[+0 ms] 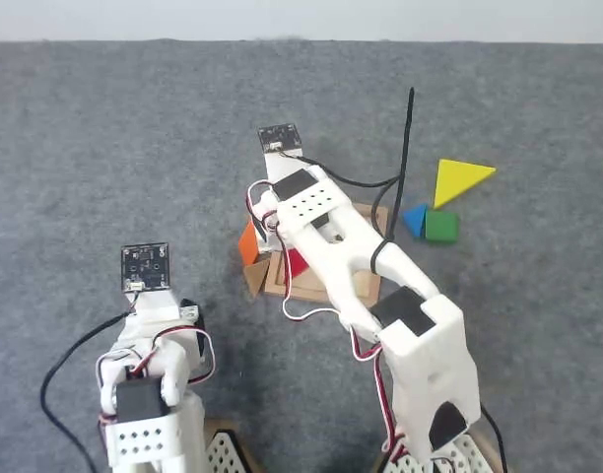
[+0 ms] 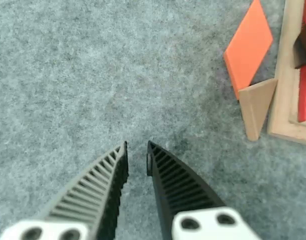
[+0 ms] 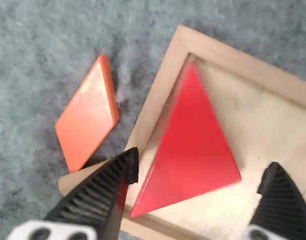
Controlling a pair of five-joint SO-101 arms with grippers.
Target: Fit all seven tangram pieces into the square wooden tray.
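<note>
Table [image 1: 104, 118]: grey felt.
Right pincer [image 3: 202, 162]: released, over red triangle [image 3: 193, 135] in tray [image 3: 162, 85].
Left pincer [image 2: 137, 150]: slightly parted, empty.

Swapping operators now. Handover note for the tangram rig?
Left claw: slightly open, empty, over bare carpet near the tray.
Right claw: open, straddling the red triangle that lies in the wooden tray.
Outside: orange parallelogram and tan triangle beside the tray; yellow triangle, blue triangle and green square grouped farther off.
Done: one piece in.
Left: at least those five.
</note>
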